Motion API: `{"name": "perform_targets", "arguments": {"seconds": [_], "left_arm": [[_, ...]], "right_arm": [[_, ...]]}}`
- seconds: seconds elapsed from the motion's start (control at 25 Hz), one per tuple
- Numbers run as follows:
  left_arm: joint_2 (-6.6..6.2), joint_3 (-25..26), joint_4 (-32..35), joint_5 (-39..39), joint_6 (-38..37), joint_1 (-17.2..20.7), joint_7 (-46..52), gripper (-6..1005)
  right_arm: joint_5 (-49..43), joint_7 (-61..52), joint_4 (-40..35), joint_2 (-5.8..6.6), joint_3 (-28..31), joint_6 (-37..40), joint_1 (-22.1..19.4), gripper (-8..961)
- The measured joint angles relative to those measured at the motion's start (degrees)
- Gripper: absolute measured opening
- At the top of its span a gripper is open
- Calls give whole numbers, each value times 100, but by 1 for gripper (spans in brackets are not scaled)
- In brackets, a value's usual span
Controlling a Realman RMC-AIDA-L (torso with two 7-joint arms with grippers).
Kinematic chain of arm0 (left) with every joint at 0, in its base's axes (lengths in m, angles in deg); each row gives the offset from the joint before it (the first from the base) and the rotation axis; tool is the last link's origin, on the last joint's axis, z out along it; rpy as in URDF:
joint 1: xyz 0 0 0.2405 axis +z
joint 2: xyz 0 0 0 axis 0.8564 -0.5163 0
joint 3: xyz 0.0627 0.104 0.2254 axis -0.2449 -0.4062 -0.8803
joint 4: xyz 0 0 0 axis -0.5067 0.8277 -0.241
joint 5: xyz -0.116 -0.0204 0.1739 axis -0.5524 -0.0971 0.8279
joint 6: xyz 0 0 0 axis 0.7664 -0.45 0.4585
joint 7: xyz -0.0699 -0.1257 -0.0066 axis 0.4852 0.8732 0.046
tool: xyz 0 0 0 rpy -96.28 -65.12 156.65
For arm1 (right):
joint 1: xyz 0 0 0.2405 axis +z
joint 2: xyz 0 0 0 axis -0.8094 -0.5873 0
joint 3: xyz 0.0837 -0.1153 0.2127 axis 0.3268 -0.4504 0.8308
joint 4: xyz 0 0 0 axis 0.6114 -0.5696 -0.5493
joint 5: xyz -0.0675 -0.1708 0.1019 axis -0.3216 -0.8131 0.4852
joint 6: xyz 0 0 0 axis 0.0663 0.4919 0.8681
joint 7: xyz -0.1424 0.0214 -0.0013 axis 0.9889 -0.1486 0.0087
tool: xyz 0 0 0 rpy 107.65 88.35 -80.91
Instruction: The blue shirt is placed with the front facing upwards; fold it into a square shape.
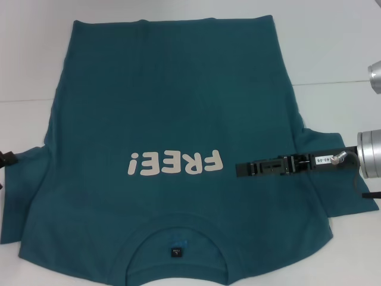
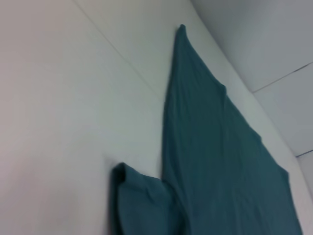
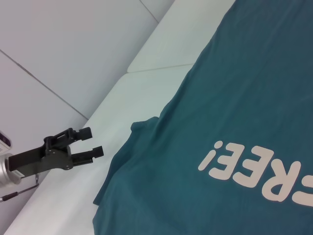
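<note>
One blue shirt lies spread flat on the white surface, front up, with the cream "FREE!" print across the chest and the collar with its small dark label nearest us. Our right tool reaches in over the cloth just beside the print, near the right sleeve; we cannot tell how its fingers stand. Our left tool hovers just off the left sleeve, over bare surface, its fingers wide open, seemingly holding nothing.
</note>
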Motion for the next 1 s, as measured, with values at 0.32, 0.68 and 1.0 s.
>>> {"name": "perform_targets", "arguments": {"seconds": [0.32, 0.68, 1.0], "left_arm": [[11, -59, -75, 11, 287, 10, -142, 914], [31, -273, -209, 23, 675, -24, -394, 909], [63, -290, -228, 23, 866, -50, -497, 904]], "right_arm": [[0, 0, 0, 46, 38, 9, -14, 922], [0, 0, 13, 51, 46, 3, -30, 922], [0, 10, 27, 52, 25, 2, -26, 922]]}}
